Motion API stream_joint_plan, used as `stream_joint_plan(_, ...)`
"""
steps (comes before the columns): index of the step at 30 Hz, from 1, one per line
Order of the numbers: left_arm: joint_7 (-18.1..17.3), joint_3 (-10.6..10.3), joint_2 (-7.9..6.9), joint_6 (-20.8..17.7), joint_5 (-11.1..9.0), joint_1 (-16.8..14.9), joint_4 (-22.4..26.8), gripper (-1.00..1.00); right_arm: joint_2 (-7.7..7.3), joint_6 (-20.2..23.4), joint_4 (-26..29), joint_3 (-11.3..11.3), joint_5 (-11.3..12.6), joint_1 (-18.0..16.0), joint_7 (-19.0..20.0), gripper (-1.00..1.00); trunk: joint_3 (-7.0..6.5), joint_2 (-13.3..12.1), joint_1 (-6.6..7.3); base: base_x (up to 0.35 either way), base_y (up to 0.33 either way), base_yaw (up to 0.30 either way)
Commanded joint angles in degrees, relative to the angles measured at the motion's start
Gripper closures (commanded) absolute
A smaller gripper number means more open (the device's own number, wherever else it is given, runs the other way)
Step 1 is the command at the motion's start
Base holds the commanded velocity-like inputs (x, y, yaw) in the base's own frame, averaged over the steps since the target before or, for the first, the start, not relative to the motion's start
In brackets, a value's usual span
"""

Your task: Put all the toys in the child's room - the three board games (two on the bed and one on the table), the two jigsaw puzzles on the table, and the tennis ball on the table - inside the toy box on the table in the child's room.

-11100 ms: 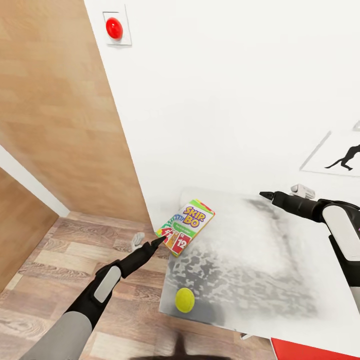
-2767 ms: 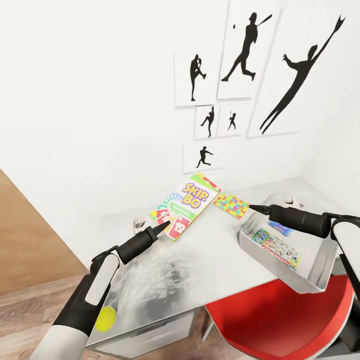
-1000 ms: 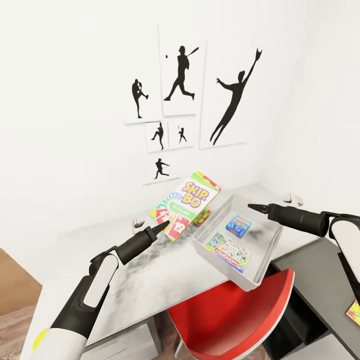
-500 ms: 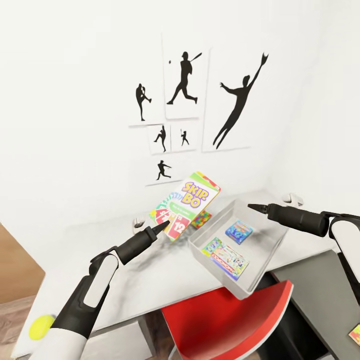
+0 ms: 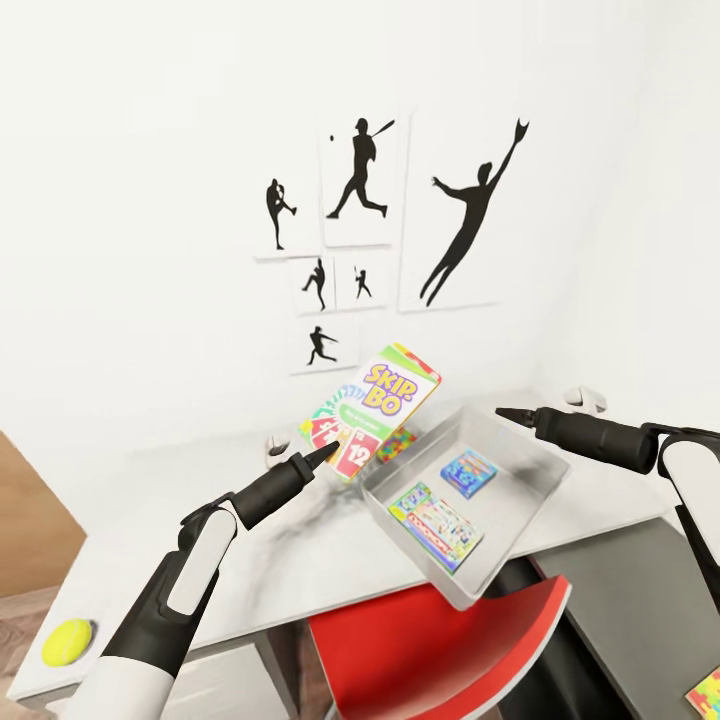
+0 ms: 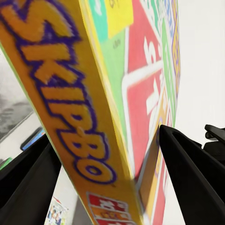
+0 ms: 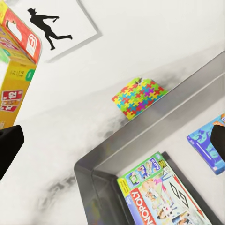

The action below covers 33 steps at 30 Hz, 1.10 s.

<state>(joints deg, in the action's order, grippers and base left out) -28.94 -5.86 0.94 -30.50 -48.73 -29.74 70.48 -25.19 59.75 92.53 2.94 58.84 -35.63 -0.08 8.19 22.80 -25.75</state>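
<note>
My left gripper [image 5: 325,455] is shut on the Skip-Bo board game [image 5: 375,418], which hangs tilted above the table [image 5: 300,545]; in the left wrist view the box [image 6: 89,117] sits between both fingers [image 6: 192,178]. Just right of it stands the grey toy box [image 5: 515,492], holding the Monopoly game [image 5: 435,512] and a small blue game [image 5: 470,470]. A jigsaw puzzle [image 5: 401,440] lies behind the box, and another [image 5: 705,692] lies at the lower right. The tennis ball [image 5: 67,641] rests on the table's near left corner. My right gripper [image 5: 505,412] hovers open over the toy box's far rim [image 7: 154,126].
A red-seated chair [image 5: 430,640] is tucked under the table in front of the toy box. The lower dark grey cabinet section [image 5: 625,585] joins on the right. The white wall with black baseball silhouettes [image 5: 365,170] stands close behind.
The whole view has kept shifting, so the toy box sits lower and more to the left in the picture. Both arms keep their pose, and the Skip-Bo stays in my left gripper.
</note>
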Motion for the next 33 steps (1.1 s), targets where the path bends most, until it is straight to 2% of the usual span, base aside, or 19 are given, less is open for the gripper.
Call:
stream_joint_plan(1, 0.11, 0.05, 0.02, -0.43, -0.4, -0.05, 0.01, 1.0, 0.0, 0.25, 0.02, 0.05, 0.05, -0.05, 0.01, -1.0, 0.03, 0.12, -0.04, 0.0, -0.047, 0.078)
stream_joint_plan(9, 0.11, 0.06, 0.02, -0.43, -0.4, -0.05, 0.01, 1.0, -0.01, 0.25, 0.02, 0.37, 0.05, 0.3, 0.39, -1.0, -0.59, 0.12, -0.04, 0.0, -0.02, 0.109)
stream_joint_plan(17, 0.05, 0.24, -0.05, -0.43, -0.58, 0.48, 0.01, 1.0, 0.29, 0.25, 0.0, 0.27, 0.05, 0.57, 4.09, -1.0, -0.75, 0.12, -0.04, 0.0, -0.003, 0.034)
stream_joint_plan(22, 0.07, 0.32, -0.06, -0.39, -0.61, 0.67, -0.07, 1.0, 0.5, 0.25, 0.0, 0.27, 0.05, 0.51, 4.5, -1.0, -0.76, 0.12, -0.04, 0.0, 0.0, 0.005)
stream_joint_plan(31, 0.06, 1.46, -0.1, 0.44, -0.86, 1.18, -0.67, 1.0, 0.45, 0.25, -0.04, 0.66, 0.57, 0.79, 5.84, -1.0, -0.77, 0.12, -0.04, 0.0, 0.0, 0.0)
stream_joint_plan(32, 0.04, 1.86, -0.09, 0.96, -0.96, 1.41, -0.76, 1.0, 0.48, 0.25, -0.05, 0.66, 0.82, 1.03, 6.18, -1.0, -0.77, 0.12, -0.04, 0.0, 0.0, 0.0)
stream_joint_plan(33, -0.18, 2.9, -0.08, 3.08, -1.23, 2.15, -0.94, 1.0, 0.56, 0.25, -0.06, 0.68, 2.83, 2.28, 7.68, -1.0, -0.77, 0.12, -0.04, 0.0, 0.0, 0.0)
